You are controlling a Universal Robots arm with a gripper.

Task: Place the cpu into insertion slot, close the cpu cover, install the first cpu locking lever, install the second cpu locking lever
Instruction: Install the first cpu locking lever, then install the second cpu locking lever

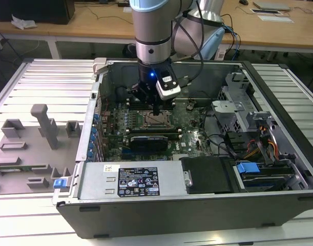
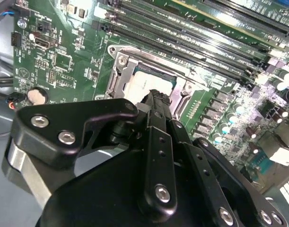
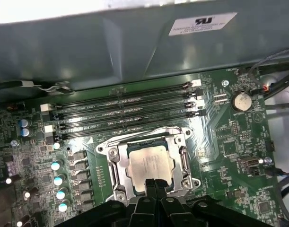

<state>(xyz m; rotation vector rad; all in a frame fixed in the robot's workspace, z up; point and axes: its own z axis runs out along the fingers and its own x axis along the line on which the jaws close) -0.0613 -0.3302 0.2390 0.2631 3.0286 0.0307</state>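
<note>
The room was bright, but it was dimmer inside the computer case (image 1: 197, 205). A small blue light (image 1: 152, 75) glowed on the arm (image 1: 152, 31). In the first wrist view the cpu (image 3: 150, 165) shone. In the second wrist view white glare washed out one corner of the green board (image 2: 201, 99).

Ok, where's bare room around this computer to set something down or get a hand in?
Bare table slats lie behind the grey parts tray, and more on the exterior view's right of the case. Inside is crowded: the gripper hangs over the chip, with cables beside.
</note>
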